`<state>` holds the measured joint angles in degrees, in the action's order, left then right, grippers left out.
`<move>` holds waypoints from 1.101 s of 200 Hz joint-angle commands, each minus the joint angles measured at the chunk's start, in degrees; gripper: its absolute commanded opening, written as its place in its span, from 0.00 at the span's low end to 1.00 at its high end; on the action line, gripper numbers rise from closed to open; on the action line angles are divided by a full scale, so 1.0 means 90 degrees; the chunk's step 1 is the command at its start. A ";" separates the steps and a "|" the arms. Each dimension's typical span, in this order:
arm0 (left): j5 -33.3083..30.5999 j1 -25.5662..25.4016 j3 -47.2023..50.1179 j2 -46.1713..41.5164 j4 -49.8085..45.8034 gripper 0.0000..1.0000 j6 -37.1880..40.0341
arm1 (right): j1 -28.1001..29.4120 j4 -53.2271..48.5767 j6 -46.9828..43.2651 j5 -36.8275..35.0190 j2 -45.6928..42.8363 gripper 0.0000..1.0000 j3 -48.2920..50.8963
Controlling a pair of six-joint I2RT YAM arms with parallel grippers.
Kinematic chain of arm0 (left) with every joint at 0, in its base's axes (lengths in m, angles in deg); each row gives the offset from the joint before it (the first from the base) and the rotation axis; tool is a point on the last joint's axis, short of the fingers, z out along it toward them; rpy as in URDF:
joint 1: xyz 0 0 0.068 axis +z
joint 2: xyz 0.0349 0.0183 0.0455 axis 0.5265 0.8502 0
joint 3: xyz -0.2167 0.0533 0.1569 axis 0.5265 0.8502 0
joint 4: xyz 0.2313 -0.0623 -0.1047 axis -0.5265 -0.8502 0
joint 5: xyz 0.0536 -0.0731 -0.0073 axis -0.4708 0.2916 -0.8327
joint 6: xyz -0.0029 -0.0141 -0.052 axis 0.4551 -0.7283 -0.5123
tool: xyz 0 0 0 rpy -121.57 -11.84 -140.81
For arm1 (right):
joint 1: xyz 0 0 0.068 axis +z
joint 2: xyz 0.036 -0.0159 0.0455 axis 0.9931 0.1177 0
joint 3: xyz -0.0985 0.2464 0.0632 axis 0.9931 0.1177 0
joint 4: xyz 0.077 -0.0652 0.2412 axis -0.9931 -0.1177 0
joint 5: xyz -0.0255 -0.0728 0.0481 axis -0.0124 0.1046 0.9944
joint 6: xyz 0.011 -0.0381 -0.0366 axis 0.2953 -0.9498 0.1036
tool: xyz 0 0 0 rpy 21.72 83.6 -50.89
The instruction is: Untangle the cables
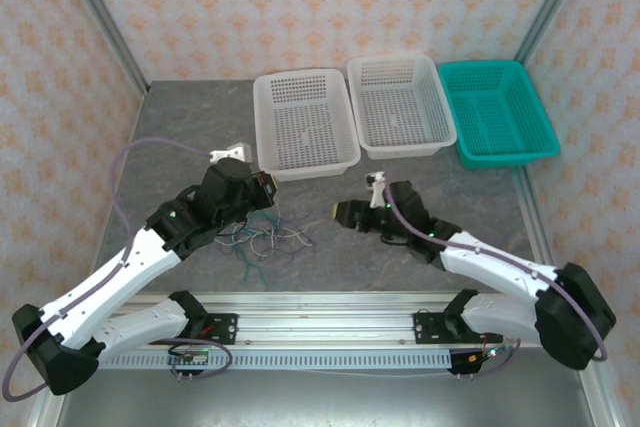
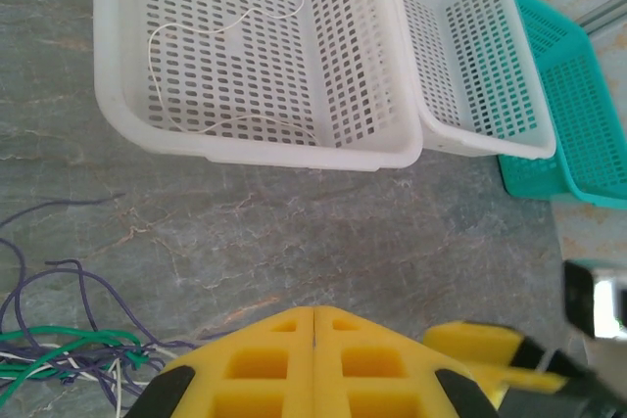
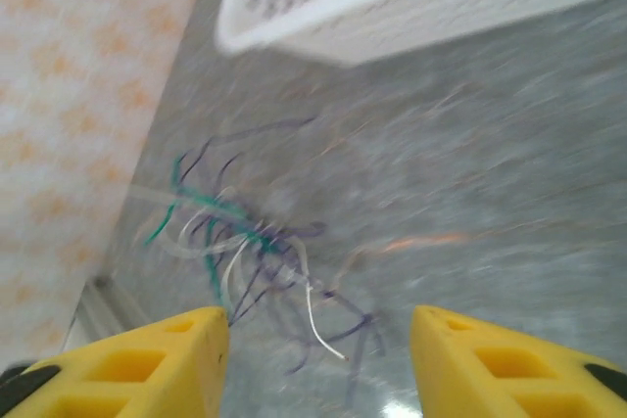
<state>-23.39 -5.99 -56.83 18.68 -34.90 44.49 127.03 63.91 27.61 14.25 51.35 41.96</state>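
1. Our left hand (image 2: 313, 312) has its fingers pressed together on a thin cable.
2. Our right hand (image 3: 315, 328) has its fingers apart; the cables (image 3: 245, 242) lie at its eleven o'clock.
3. If we grab several at once, we could pull the knot tighter.

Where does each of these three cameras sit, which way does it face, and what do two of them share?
Top external: above and behind the arms, looking down on the table, cables and baskets; left arm and right arm show.
Left wrist: on the left arm, facing the far baskets; left jaws, shut, at the bottom edge.
Right wrist: on the right arm, low, facing the cables; right jaws, open, at the bottom corners.
Shared: both wrist views catch the cables and a white basket.
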 commanded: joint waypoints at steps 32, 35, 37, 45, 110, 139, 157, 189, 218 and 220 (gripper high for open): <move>-0.0057 0.0000 -0.0009 -0.0169 0.0132 0.00 -0.0096 | 0.1099 0.1739 -0.0609 -0.0031 0.2020 0.56 -0.0613; -0.0051 0.0005 -0.0018 -0.0178 0.0138 0.00 -0.0097 | 0.1130 0.1763 -0.0618 -0.0043 0.2155 0.56 -0.0671; -0.0042 0.0006 -0.0031 -0.0180 0.0137 0.00 -0.0096 | 0.1157 0.1786 -0.0629 -0.0061 0.2236 0.55 -0.0703; -0.0028 0.0006 -0.0048 -0.0198 0.0128 0.00 -0.0089 | 0.1241 0.1933 -0.0635 -0.0213 0.2535 0.56 -0.0801; 0.0124 0.0006 -0.0159 -0.0404 0.0114 0.00 -0.0142 | 0.1419 0.3013 -0.1188 0.0410 0.4349 0.65 -0.1533; 0.0316 0.0006 -0.0346 -0.0453 0.0211 0.00 -0.0224 | 0.1443 0.3773 -0.1035 0.0197 0.4964 0.53 -0.1631; 0.0122 0.0006 -0.0527 -0.0526 -0.0035 0.00 -0.0235 | 0.1437 0.3729 -0.0964 -0.0379 0.5032 0.25 -0.1618; -0.1324 0.0074 -0.0978 -0.0766 -0.1192 0.00 -0.0257 | 0.1282 0.3838 -0.0811 -0.0840 0.4714 0.00 -0.1008; -0.1185 0.1224 -0.0839 -0.1036 -0.1325 0.00 -0.0028 | 0.0784 0.3766 -0.0134 -0.1148 0.4097 0.00 0.0026; -0.1100 0.1350 -0.0822 -0.1052 -0.1320 0.00 -0.0018 | 0.0746 0.3737 -0.0061 -0.1169 0.4049 0.00 0.0101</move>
<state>-30.40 -2.27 -63.81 11.49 -43.29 43.16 137.72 97.41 21.23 8.77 92.51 36.39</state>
